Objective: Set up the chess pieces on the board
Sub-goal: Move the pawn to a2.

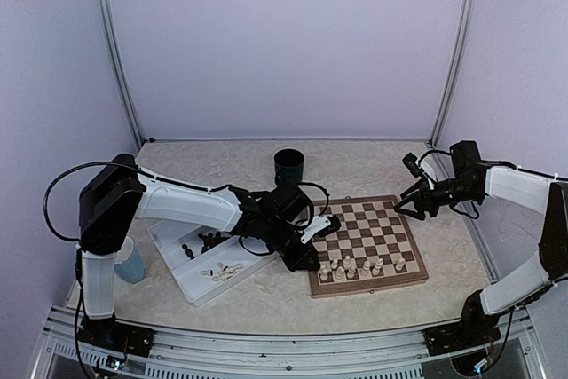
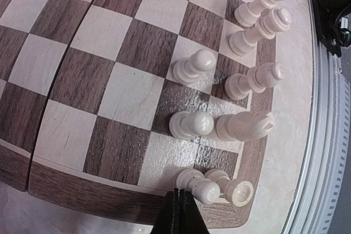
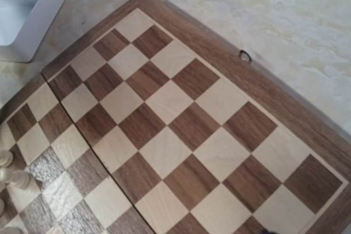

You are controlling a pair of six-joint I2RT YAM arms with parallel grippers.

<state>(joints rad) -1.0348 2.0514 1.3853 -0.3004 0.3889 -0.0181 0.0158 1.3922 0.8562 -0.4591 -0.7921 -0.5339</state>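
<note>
Some cream chess pieces (image 1: 359, 265) stand along the near edge of the board (image 1: 373, 288); the rest lie in the tray (image 1: 173, 255); left gripper (image 2: 176, 194) is closed and empty; right gripper (image 1: 414, 205), I cannot tell.

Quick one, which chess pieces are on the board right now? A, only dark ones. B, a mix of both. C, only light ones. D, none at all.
C: every piece on the board is one of the cream pieces, grouped along its near edge, while the dark pieces lie in the white tray.
</note>
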